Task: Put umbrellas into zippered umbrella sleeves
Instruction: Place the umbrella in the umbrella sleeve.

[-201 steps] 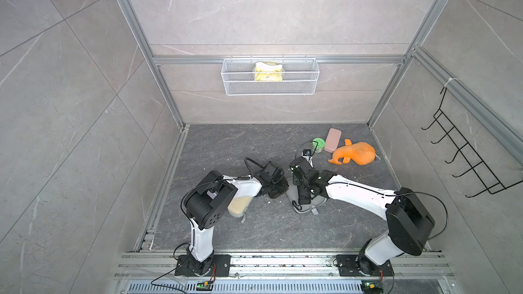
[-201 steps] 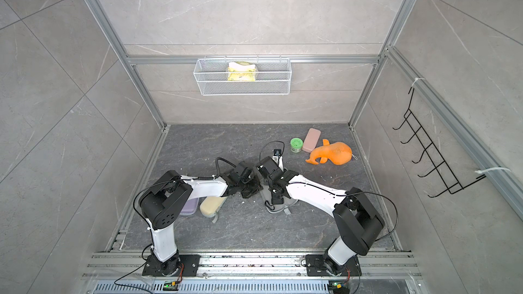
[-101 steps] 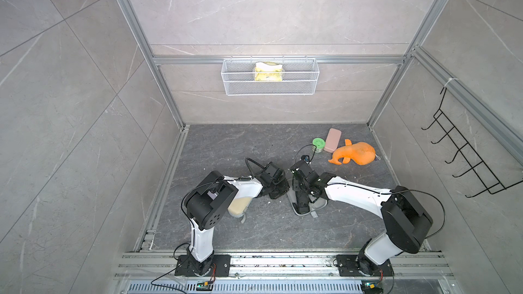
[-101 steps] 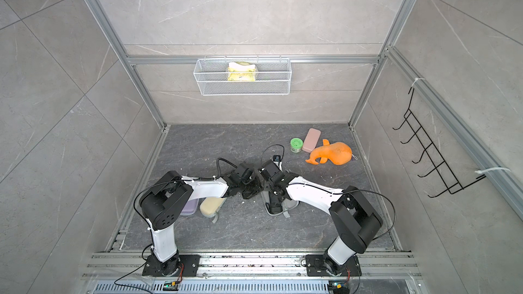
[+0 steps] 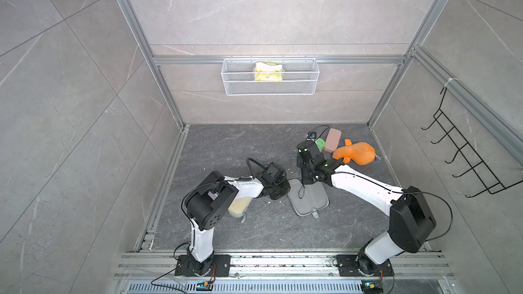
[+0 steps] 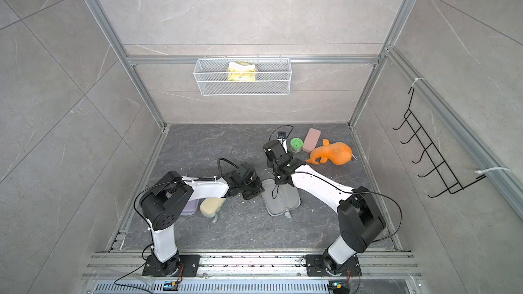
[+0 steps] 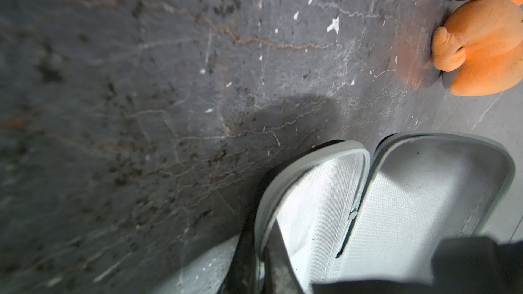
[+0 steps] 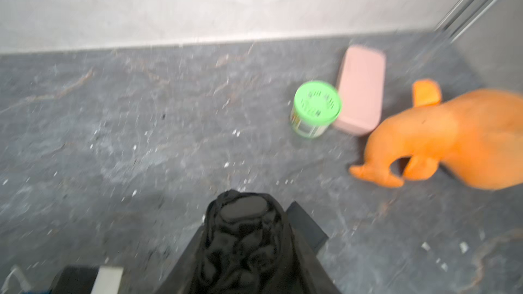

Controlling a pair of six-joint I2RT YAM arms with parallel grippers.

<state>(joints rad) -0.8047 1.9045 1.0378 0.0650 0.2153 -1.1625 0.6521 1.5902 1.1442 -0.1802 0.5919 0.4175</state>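
Risk: right pincer (image 8: 244, 267), gripping the black umbrella (image 8: 243, 222), may miss the open sleeve (image 7: 410, 193) if the left pincer (image 7: 259, 270), clamped on its rim, slips.

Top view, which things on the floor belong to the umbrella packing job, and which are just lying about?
Job: black umbrella in the right gripper; open sleeve, rim pinched by the left gripper; cream sleeve; lilac sleeve, half under the left arm.

Lying about: orange plush toy; pink case; green-lidded jar; yellow packet in the wire basket.
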